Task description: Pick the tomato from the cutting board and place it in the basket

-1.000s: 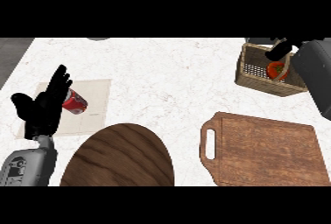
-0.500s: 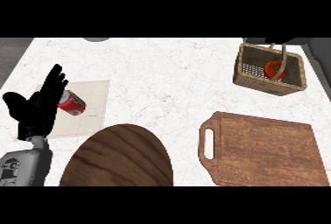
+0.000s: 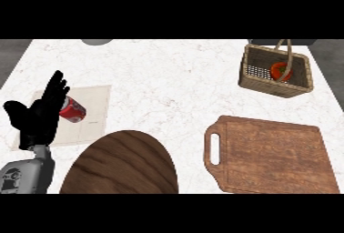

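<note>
A white marbled counter [image 3: 168,86] fills our view, and on it we count one wicker basket [image 3: 295,88] at the far right, one wooden cutting board [image 3: 275,154] with a handle slot below it, one dark oval wooden board [image 3: 121,166] at the lower middle, one pale mat [image 3: 94,116] at the left and one red can [image 3: 72,110] lying on that mat. There is one tomato [image 3: 279,71], and it sits inside the basket, partly crossed by the basket's handle; the cutting board is bare.

We see one hand only: our left hand [image 3: 37,120] rests at the left edge, fingers straight and spread upward, holding nothing, just beside the can. Our right hand is out of view (so we say nothing of its fingers).

The placing looks done to us. What could go wrong from here is small: a careless sweep of the left hand could knock the can and send it rolling, or a returning right arm could catch the basket's handle and tip it.
</note>
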You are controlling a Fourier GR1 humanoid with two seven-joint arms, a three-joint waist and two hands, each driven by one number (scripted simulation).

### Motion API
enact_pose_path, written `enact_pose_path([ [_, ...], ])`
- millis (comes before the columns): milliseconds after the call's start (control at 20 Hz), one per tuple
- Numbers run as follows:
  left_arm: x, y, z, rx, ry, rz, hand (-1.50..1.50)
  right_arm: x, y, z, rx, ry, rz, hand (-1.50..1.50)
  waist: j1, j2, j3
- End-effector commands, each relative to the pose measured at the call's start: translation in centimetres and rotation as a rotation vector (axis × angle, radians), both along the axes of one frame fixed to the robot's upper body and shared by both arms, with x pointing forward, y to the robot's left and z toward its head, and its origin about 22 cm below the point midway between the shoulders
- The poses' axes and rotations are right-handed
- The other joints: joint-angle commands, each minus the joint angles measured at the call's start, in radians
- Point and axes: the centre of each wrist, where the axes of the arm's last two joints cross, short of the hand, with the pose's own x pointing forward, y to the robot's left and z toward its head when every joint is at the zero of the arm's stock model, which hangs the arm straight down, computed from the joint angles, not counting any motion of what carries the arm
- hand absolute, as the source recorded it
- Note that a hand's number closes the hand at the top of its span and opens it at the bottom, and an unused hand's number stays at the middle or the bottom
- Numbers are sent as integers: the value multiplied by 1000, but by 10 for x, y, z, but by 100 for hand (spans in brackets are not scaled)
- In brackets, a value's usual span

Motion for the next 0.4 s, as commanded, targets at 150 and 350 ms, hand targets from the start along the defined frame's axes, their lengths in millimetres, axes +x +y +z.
enact_pose_path([
  [150,-5,9,-3,8,4,0,0,-45,-71,-26,99,5,16,-150,-1,1,0],
  [350,2,-3,-15,14,7,-8,0,-56,-85,-3,119,-42,66,-150,-8,-1,-1],
])
